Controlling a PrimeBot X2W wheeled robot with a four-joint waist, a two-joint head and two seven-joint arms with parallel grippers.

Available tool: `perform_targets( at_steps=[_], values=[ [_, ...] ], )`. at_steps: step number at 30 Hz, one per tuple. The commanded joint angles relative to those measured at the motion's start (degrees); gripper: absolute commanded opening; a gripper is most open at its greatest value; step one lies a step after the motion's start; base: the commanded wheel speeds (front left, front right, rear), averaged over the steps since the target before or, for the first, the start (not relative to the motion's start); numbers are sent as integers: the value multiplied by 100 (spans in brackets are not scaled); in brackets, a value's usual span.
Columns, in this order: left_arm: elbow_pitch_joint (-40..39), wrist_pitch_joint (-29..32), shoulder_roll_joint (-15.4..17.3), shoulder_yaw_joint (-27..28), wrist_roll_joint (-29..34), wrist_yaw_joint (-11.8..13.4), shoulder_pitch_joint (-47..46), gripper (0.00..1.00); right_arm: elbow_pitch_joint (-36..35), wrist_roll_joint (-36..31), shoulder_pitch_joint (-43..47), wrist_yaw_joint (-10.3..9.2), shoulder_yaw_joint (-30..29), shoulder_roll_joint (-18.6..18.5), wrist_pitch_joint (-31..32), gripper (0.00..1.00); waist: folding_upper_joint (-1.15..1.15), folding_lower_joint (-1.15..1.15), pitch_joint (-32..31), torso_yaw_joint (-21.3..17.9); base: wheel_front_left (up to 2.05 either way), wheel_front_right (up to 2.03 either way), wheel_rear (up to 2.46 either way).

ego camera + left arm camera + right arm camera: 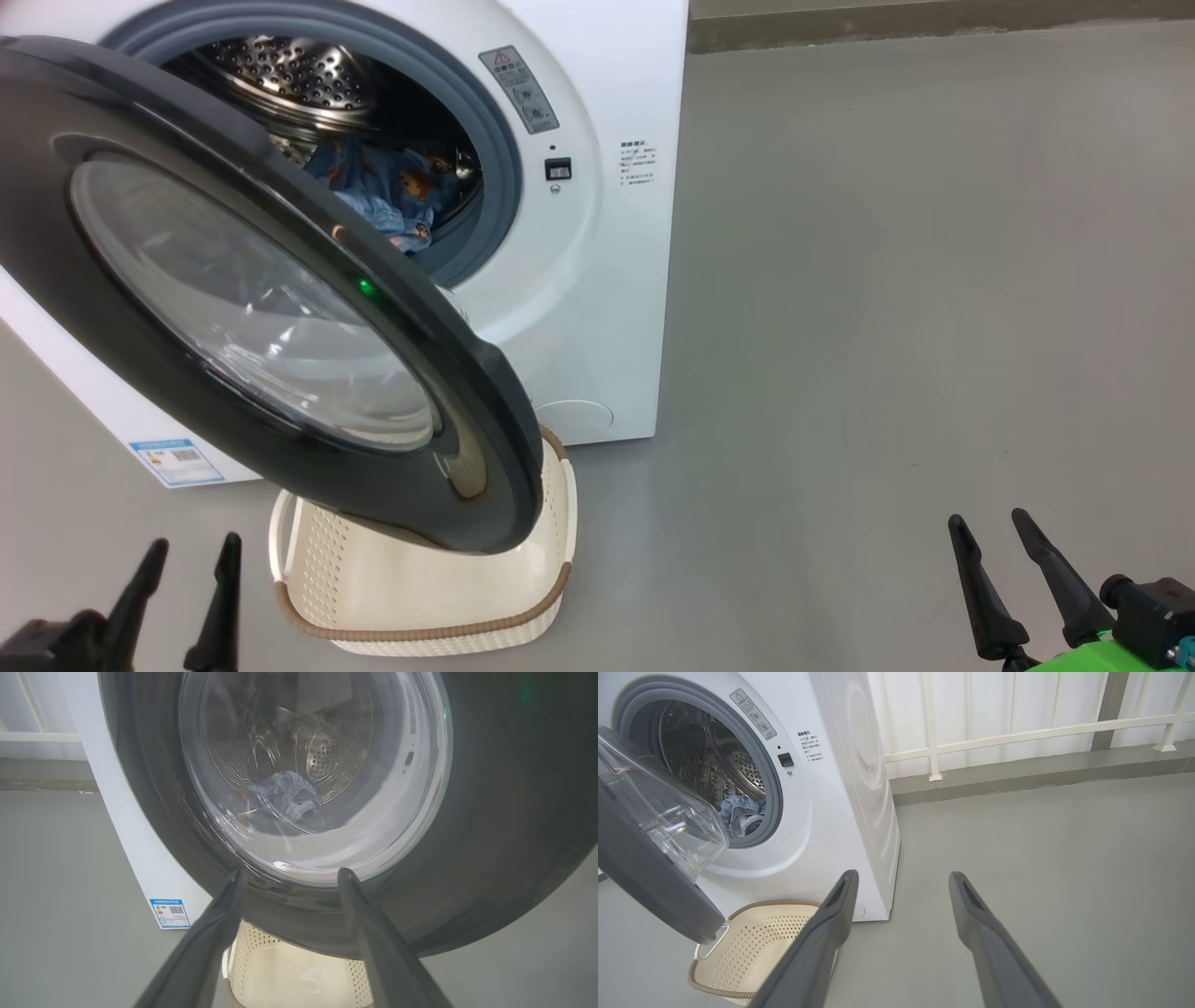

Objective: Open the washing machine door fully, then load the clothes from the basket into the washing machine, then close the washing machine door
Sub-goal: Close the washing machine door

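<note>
The left claw [194,549] hangs low in front of the washing machine [597,299], off its left corner, its two dark fingers spread apart with nothing between them. The washing machine door [233,280] stands partly open, angled out from the washing machine's front. Its lower edge hangs over the basket [420,637], which sits on the floor [887,327] just before the washing machine. The clothes [392,191] lie inside the washing machine's drum as a light blue bundle. The right claw [987,525] hovers well right of the washing machine, fingers apart and holding nothing.
</note>
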Motion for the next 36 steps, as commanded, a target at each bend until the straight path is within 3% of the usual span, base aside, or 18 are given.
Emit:
perform_targets(
  at_steps=[1, 10, 27, 28, 31, 32, 36],
  values=[
    [-143, -59, 126, 254, 70, -9, -124, 100, -132, 10, -119, 9, 96, -99, -45, 100, 0, 0, 1, -2, 0, 0, 0],
    [-3, -60, -189, 481, 388, -9, 5, 100, -138, 2, -92, 9, 66, -51, -45, 100, 0, 0, 55, -38, 0, 0, 0],
    [12, -60, -315, 521, 481, -9, -32, 100, -107, -6, -138, 9, 75, 44, -45, 98, 0, 0, 68, 70, 0, 0, 0],
    [11, -60, -324, 520, 471, -9, -29, 100, -94, -1, -164, 9, 106, 60, -45, 67, 0, 0, 70, 85, 0, 0, 0],
    [40, -60, -359, 491, 447, -9, -12, 100, -35, 1, -270, 9, 205, 104, -45, 7, 0, 0, 62, 165, 0, 0, 0],
    [45, -60, -374, 487, 443, -9, -8, 100, -16, 7, -309, 9, 231, 127, -45, 0, 0, 0, 59, 191, 0, 0, 0],
    [34, -60, -429, 488, 437, -9, 6, 100, 28, 27, -443, 9, 289, 194, -45, 0, 0, 0, 39, 272, 0, 0, 0]
  ],
)
